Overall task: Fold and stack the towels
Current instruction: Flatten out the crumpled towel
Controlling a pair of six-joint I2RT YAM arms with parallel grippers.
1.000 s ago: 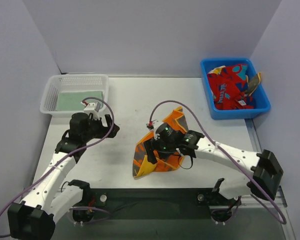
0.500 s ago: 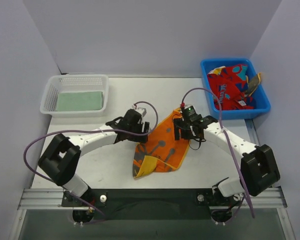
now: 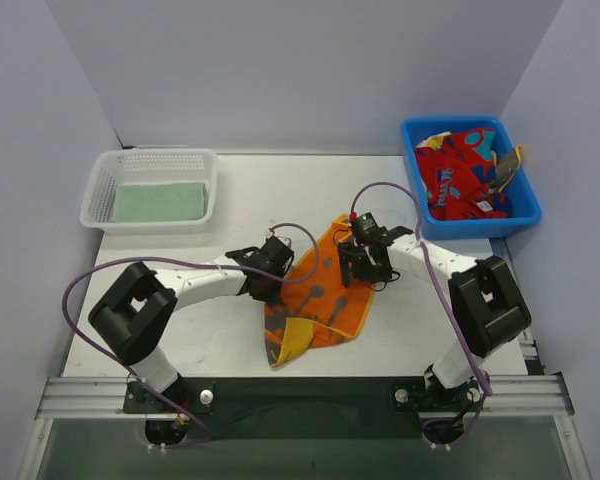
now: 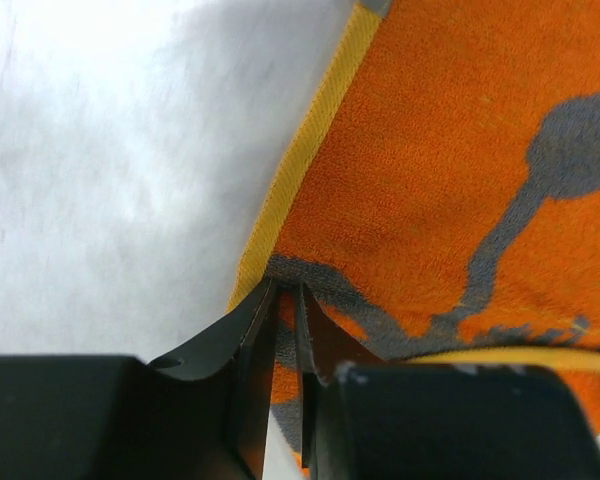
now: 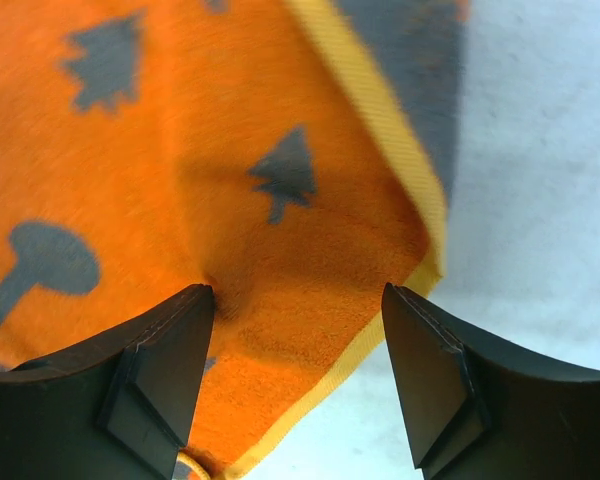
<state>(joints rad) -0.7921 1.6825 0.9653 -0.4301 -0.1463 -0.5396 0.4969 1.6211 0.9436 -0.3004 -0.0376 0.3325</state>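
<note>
The orange towel (image 3: 325,300) lies rumpled, left of and nearer than the blue bin (image 3: 470,228). Red towels (image 3: 460,175) lie heaped inside it. A folded green towel (image 3: 160,202) lies far left.

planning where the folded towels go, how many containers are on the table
2: white mesh basket, far left, holding a green towel; blue bin, far right, holding crumpled red towels. No others visible.

Bare table (image 3: 280,190) between basket (image 3: 150,160) and bin (image 3: 480,228) (orange towel (image 3: 325,300) mid-table)
</note>
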